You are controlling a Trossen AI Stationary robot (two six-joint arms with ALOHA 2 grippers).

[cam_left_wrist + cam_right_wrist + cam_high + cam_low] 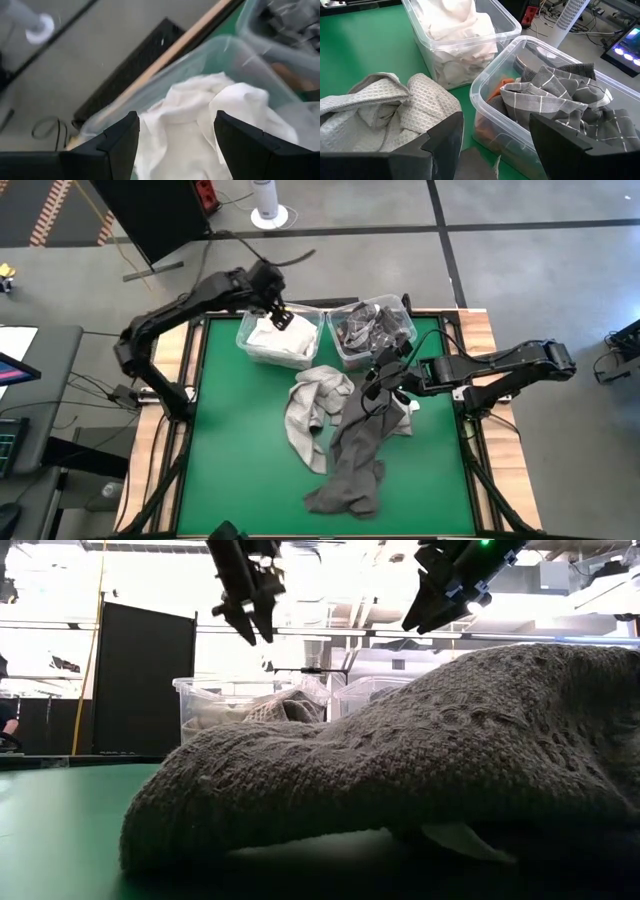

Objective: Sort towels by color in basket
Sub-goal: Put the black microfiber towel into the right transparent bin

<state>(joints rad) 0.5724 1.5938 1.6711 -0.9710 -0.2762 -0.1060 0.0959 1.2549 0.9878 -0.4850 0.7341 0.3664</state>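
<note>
The left end effector [279, 317] hangs released and empty, its fingers [117, 145] spread wide, directly above the white towels [200, 125] that fill the left clear bin [249, 343]. In the low view it stands well clear of the bin's rim, touching nothing.

The right end effector [378, 376] is also released, fingers [445, 140] apart with nothing between them. It hovers over the near edge of the right clear bin [485, 107]. Just ahead of it in that bin lie the grey-and-white checked towels [555, 97], with an orange towel [499, 89] showing beneath them against the bin wall. Below and just beside this end effector the dark grey towel [352, 455] stretches away across the green tabletop [240, 450] toward the front edge. The light grey towel [312, 412] lies crumpled on the tabletop beside it, toward the left arm's side, its edge touching the dark grey one. A small white piece [407, 410] shows at the dark grey towel's far side, under the right arm. In the low view the dark grey towel fills the foreground and hides most of the bins behind it.
</note>
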